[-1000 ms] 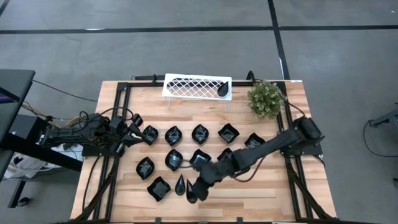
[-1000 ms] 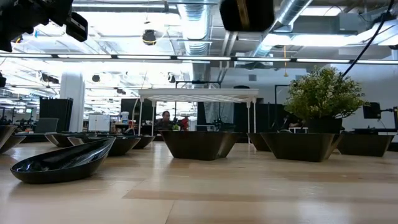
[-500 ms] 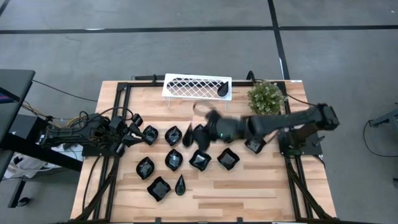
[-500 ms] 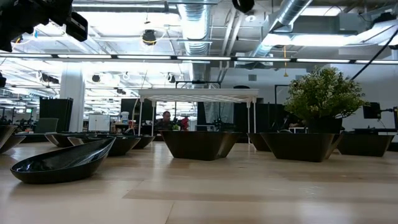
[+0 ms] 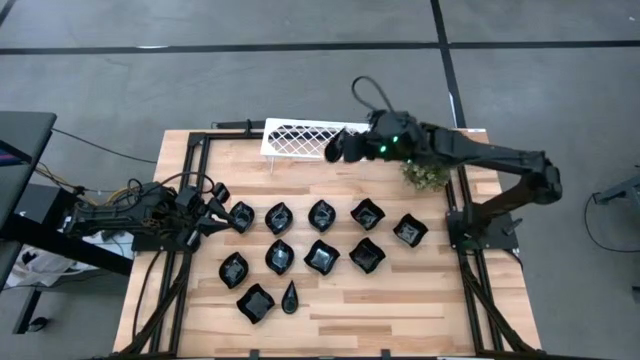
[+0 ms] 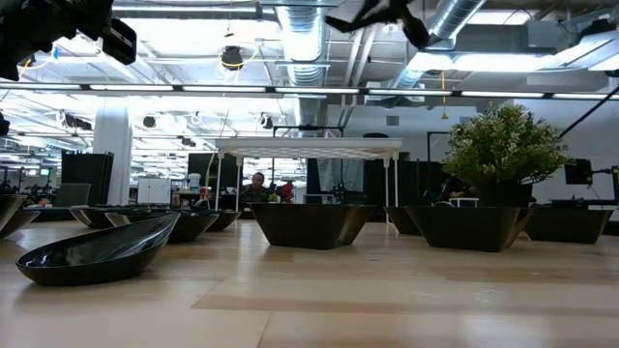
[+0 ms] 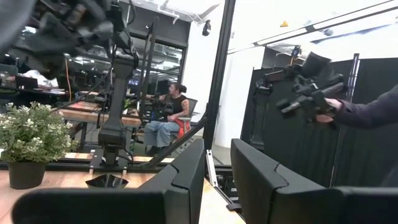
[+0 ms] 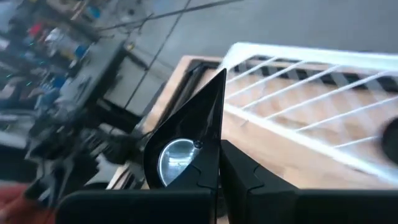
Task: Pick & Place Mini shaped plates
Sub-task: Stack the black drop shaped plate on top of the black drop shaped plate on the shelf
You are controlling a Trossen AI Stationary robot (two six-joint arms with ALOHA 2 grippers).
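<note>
The right gripper (image 5: 340, 146) hangs over the right end of the white rack (image 5: 300, 138) at the table's far edge, its fingers pinching a glossy black teardrop plate (image 8: 186, 146). The right wrist view shows that plate edge-on, pointed tip up, with a bright round glint in its hollow; the high view shows it only as a dark blob. One more dark dish (image 5: 358, 147) lies on the rack. The other plates (image 5: 322, 257), squares, leaves and a teardrop, sit in rows mid-table. The low view shows their slanted sides, which the high view hides. The left gripper (image 5: 212, 212) waits at the left edge, fingers slightly apart in the left wrist view.
</note>
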